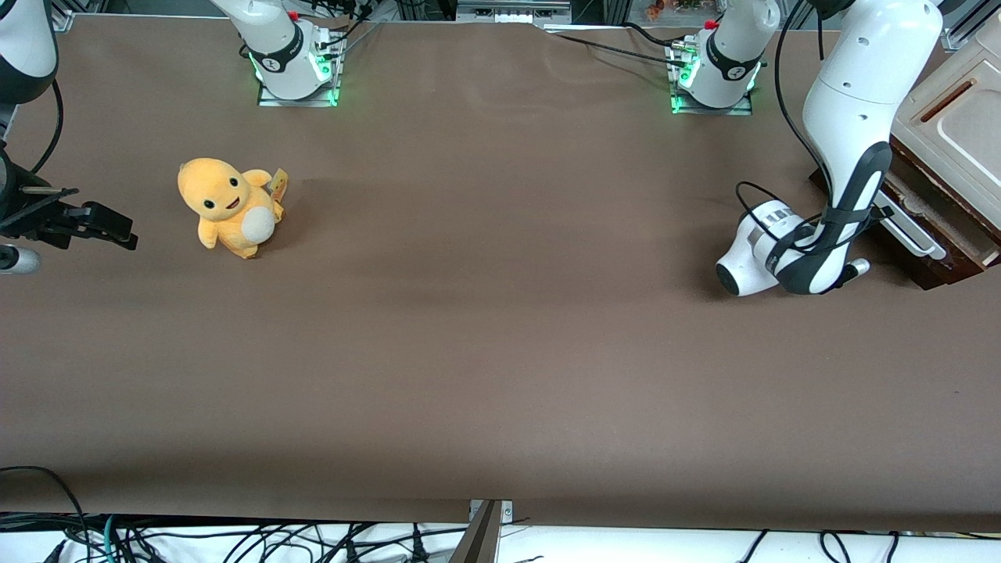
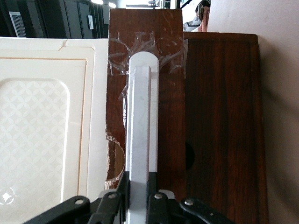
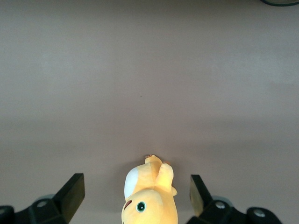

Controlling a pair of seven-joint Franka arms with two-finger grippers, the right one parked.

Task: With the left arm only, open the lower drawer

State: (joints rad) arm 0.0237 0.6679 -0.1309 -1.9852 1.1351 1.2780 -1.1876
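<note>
No readable text anywhere (labels too small).

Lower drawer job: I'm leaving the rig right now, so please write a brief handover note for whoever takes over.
Gripper: the left arm's, in front of the cabinet at the working arm's end of the table, fingers shut on the bar handle of the lower drawer.
Drawer: already pulled partway out; the lighter inside shows above the handle in the front view.
Done: reach and grasp.
Left: keep pulling the drawer straight out, then release.
The yellow plush toy sits toward the parked arm's end.
</note>
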